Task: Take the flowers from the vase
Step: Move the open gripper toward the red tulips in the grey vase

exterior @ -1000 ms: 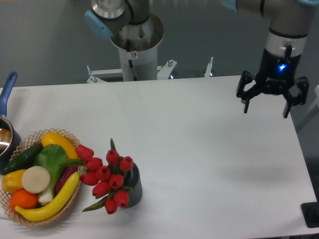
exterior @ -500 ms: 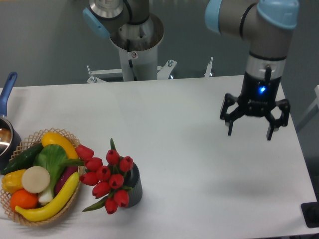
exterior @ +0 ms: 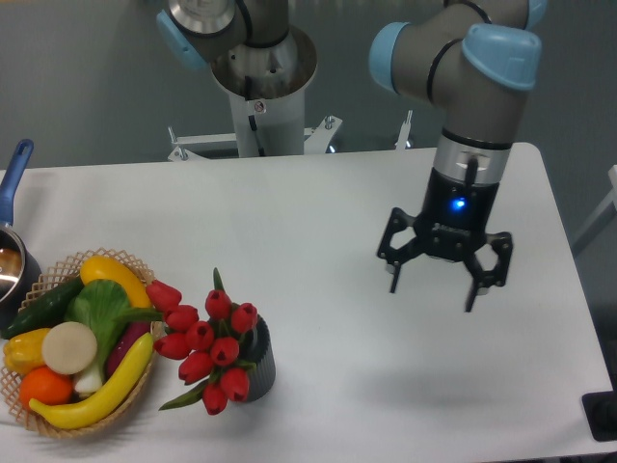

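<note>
The pincer (exterior: 432, 287) hangs released above the counter (exterior: 318, 222) — fingers spread, gripping nothing. The flowers (exterior: 204, 345) sit in the vase (exterior: 260, 367).

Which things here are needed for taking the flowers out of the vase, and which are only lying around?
Needed: the flowers; the vase; the gripper, open, apart from both.
Lying around: the wicker basket of fruit and vegetables; the blue-handled pot at the table's left edge.

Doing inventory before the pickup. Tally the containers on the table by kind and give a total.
Vase: 1
Basket: 1
Pot: 1
Total: 3
</note>
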`<state>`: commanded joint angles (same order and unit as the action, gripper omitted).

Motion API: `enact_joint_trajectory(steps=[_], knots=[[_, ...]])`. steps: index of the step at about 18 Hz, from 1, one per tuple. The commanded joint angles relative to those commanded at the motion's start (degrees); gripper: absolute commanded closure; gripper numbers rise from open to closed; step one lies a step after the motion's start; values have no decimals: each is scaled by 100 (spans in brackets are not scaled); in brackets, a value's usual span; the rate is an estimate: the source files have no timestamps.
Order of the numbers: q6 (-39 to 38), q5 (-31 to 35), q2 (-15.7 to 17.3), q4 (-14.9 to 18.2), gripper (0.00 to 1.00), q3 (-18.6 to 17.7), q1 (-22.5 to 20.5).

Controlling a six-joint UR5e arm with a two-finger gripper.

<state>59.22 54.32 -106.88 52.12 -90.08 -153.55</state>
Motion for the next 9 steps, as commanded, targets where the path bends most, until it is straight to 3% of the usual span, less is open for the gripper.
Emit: enact_joint_trajectory(steps=[4, 9], knots=[[520, -176, 61, 9, 0, -299, 219], [582, -325, 62, -26, 0, -344, 641]])
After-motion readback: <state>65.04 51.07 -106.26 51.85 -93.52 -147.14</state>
